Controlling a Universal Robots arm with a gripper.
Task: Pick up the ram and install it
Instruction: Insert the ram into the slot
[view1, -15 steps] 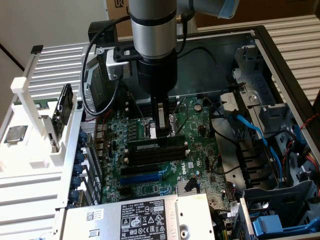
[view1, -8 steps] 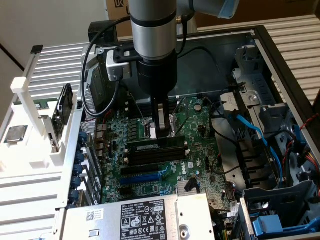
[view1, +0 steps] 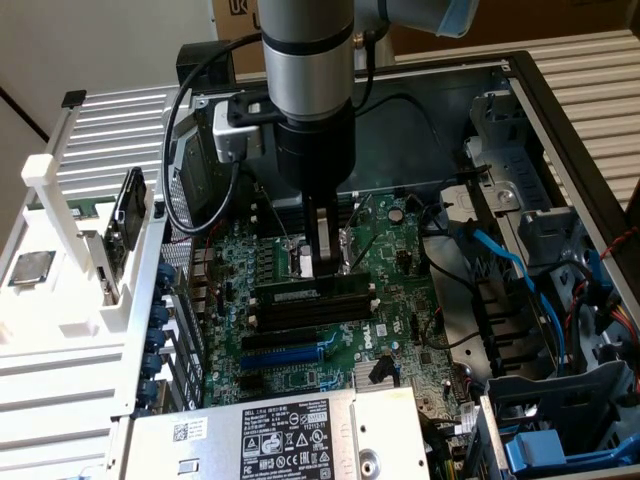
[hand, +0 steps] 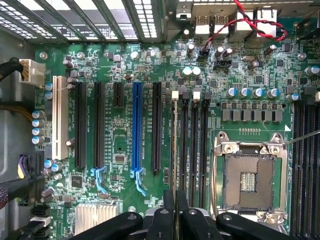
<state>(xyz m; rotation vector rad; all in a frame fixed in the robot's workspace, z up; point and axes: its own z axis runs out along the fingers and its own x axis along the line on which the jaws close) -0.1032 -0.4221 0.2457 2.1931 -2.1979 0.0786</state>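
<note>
Wrist view: one ram (hand: 174, 145), edge-on, clamped in the jaws of the gripper (hand: 175, 215), its long axis running straight ahead of them, parallel to three black memory slots (hand: 194, 145) just beside.

Black label (view1: 288, 441) on silver box (view1: 400, 425): "DELL"; rest of print too sm. to read.

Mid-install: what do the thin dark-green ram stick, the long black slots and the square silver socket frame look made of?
The ram stick, seen edge-on, looks like laminated circuit board with a pale matte edge. The black slots look like moulded matte plastic. The socket frame is probably bare metal, given its shiny silver glint.
</note>
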